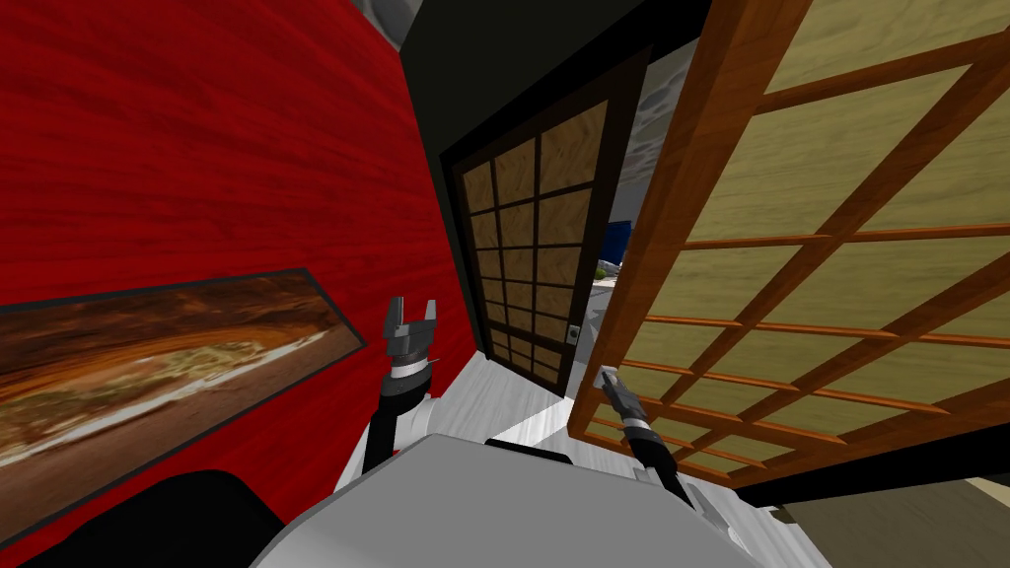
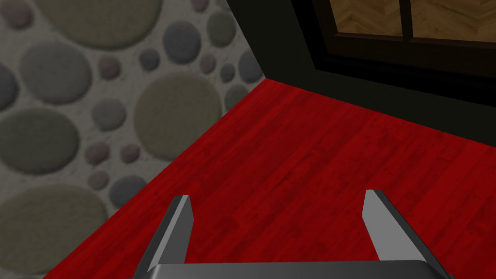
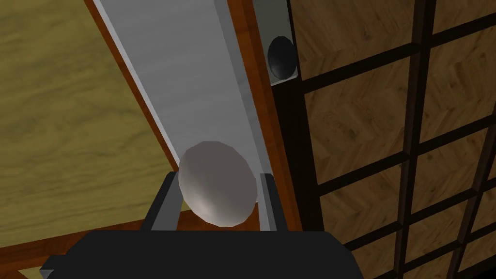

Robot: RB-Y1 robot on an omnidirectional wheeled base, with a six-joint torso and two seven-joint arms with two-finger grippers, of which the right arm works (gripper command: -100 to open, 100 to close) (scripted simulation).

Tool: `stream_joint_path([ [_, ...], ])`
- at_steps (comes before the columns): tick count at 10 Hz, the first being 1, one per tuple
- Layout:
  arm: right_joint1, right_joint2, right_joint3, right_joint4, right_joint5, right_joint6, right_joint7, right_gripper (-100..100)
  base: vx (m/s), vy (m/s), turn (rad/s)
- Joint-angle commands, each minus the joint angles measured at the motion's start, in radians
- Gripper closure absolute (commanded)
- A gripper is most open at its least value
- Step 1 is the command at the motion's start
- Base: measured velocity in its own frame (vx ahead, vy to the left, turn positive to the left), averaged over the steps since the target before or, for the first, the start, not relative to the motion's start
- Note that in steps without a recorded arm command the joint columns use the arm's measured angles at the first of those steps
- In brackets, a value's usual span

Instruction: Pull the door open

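Observation:
A brown lattice door [image 1: 789, 256] with yellowish panels stands swung toward me on the right, its free edge near my right gripper [image 1: 609, 376]. In the right wrist view that gripper [image 3: 218, 193] is shut on the door's round grey knob [image 3: 217, 189], one finger on each side of it, against the door's pale edge strip [image 3: 184, 82]. My left gripper [image 1: 409, 318] is raised beside the red wall [image 1: 197, 148]; in the left wrist view its fingers [image 2: 387, 227] stand wide apart, open, with nothing between them.
A second, dark-framed lattice door [image 1: 528, 247] with a small dark knob [image 3: 282, 55] stands straight ahead. A long framed picture [image 1: 148, 365] hangs on the red wall to my left. Pale floor [image 1: 493, 394] runs between the doors, and a gap beside the brown door shows something blue beyond.

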State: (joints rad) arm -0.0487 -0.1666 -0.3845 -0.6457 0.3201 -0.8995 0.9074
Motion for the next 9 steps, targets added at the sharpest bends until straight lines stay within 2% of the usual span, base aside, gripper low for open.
stream_joint_path([
  [1, 0.001, 0.0, 0.013, 0.001, -0.019, -0.001, -0.048, 100, -0.038, -0.012, 0.056],
  [9, 0.003, -0.013, 0.063, -0.001, -0.109, 0.0, -0.255, 100, -0.039, -0.019, 0.054],
])
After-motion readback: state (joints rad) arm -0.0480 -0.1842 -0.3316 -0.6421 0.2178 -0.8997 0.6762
